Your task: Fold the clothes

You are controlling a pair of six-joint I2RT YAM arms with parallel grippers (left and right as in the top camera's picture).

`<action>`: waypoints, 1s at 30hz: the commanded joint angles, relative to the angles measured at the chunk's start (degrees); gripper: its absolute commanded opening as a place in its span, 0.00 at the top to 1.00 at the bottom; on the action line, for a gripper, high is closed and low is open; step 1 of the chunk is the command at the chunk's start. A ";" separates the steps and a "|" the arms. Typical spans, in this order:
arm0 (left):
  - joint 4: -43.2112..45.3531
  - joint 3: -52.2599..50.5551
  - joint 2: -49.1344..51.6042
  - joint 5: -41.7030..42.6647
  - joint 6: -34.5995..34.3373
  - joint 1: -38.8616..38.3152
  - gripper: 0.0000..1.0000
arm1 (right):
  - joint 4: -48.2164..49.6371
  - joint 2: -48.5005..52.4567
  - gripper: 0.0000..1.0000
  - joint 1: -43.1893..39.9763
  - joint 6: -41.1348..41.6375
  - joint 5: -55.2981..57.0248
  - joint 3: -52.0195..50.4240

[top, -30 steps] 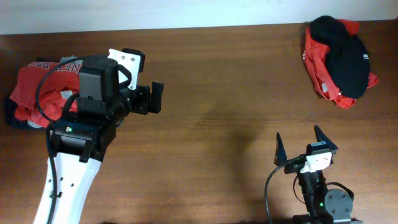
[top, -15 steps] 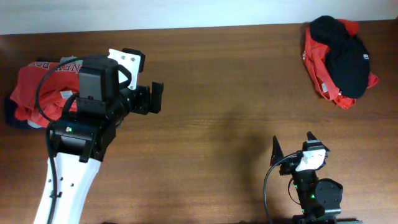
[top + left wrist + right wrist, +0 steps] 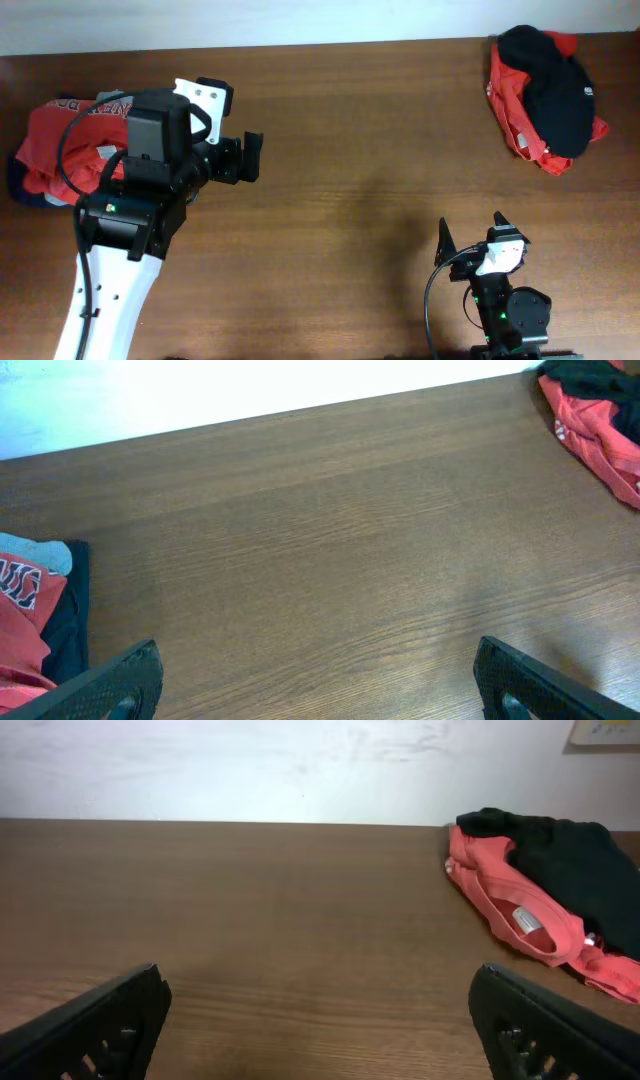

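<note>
A pile of folded clothes, red on top with navy beneath (image 3: 60, 150), lies at the table's left edge; part of it shows in the left wrist view (image 3: 35, 615). A crumpled heap of red and black clothes (image 3: 545, 95) lies at the far right corner and shows in the right wrist view (image 3: 545, 890) and the left wrist view (image 3: 595, 415). My left gripper (image 3: 248, 158) is open and empty, just right of the folded pile, its fingers over bare wood (image 3: 315, 680). My right gripper (image 3: 472, 232) is open and empty near the front edge (image 3: 320, 1030).
The brown wooden table (image 3: 360, 150) meets a white wall along its far edge. The left arm's white body (image 3: 110, 290) crosses the front left of the table. The right arm's base (image 3: 510, 315) sits at the front edge.
The right arm drew back toward the front edge and its gripper turned slightly between one second and half a second ago. It has held still since. The left arm has not moved.
</note>
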 commanded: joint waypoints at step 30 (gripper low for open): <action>32.59 -36.61 -20.04 -3.69 0.85 -0.09 0.01 | -0.24 -0.63 0.01 -0.35 0.72 1.14 -0.35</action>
